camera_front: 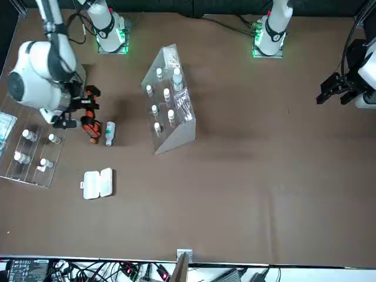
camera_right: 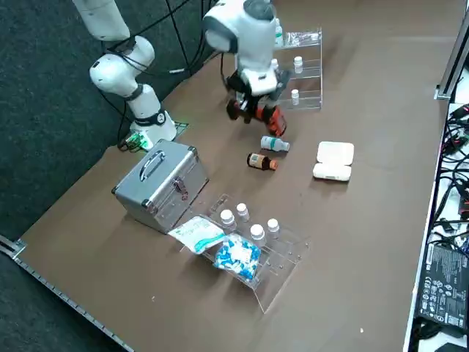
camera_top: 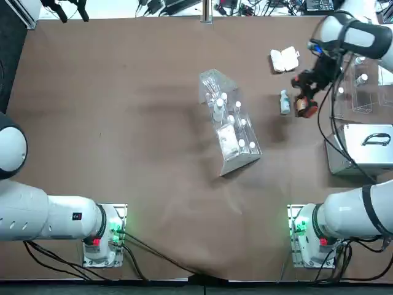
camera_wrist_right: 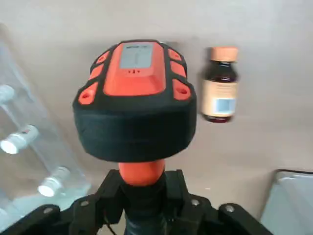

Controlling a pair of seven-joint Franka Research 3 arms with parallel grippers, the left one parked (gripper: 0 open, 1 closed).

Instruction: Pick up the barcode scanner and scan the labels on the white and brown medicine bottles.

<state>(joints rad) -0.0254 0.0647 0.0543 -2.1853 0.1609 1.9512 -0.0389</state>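
Black and red, the barcode scanner (camera_wrist_right: pixel 134 98) is hanging above the table (camera_right: pixel 352 242), its handle clamped in the right gripper (camera_wrist_right: pixel 146 196). The white bottle (camera_right: pixel 275 144) and the brown bottle (camera_right: pixel 261 161) are lying near each other, just beside it, close to the open white case (camera_right: pixel 334 161).

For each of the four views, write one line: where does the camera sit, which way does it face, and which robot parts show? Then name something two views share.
Top: overhead, looking down at the table; both arms show.
Front: across the table, facing the robot; both arms show.
Right side: raised at the robot's right, looking diagonally down; arm parts and the right gripper show.
Right wrist: on the right arm, facing its fingers, around the scanner.
Right side and right wrist share the brown bottle.
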